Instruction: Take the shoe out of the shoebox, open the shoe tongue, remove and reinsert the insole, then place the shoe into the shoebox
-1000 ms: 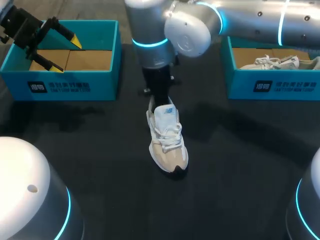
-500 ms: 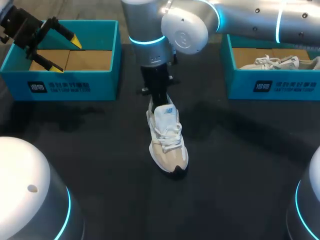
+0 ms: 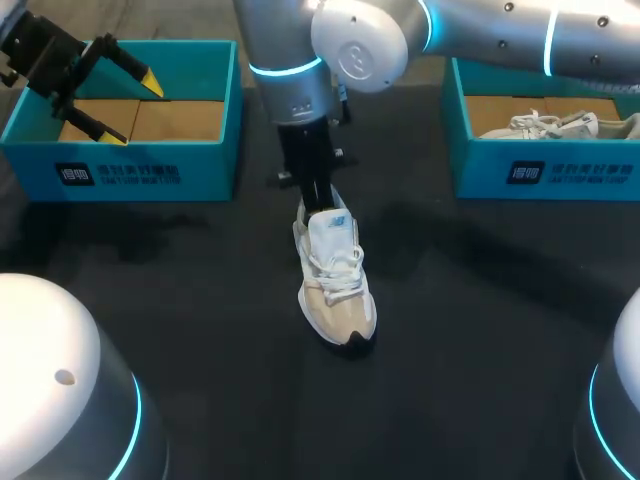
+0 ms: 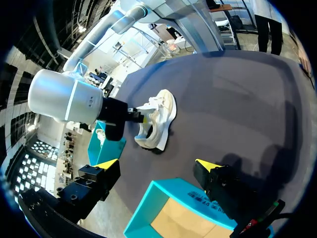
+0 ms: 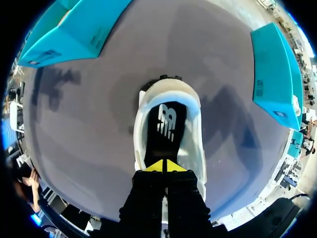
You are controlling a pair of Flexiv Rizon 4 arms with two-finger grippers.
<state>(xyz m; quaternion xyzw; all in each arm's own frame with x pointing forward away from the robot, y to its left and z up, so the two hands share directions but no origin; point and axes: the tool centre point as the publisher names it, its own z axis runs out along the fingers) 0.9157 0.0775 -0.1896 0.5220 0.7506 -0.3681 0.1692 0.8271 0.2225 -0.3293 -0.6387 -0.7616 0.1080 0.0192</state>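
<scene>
A white and beige shoe (image 3: 335,280) stands upright mid-table, toe toward me, its tongue pulled forward. My right arm reaches in from the right, and its gripper (image 3: 317,203) points down into the heel opening. The right wrist view looks into the shoe (image 5: 195,134): the black insole (image 5: 166,129) lies flat inside, and my right gripper (image 5: 162,166) is shut, tips together on the insole's tongue side. Whether they pinch it is not visible. My left gripper (image 3: 130,110) hangs open over the left teal shoebox (image 3: 120,160), nothing between its fingers (image 4: 157,166); that view shows the shoe (image 4: 156,119) ahead.
A second teal shoebox (image 3: 540,170) at the back right holds another white shoe (image 3: 555,125). The left box shows only its cardboard floor. Dark table surface lies around the shoe and toward the front edge.
The right arm's wrist and elbow have shifted a little left and back in the head view. The shoe and my left arm have stayed put.
</scene>
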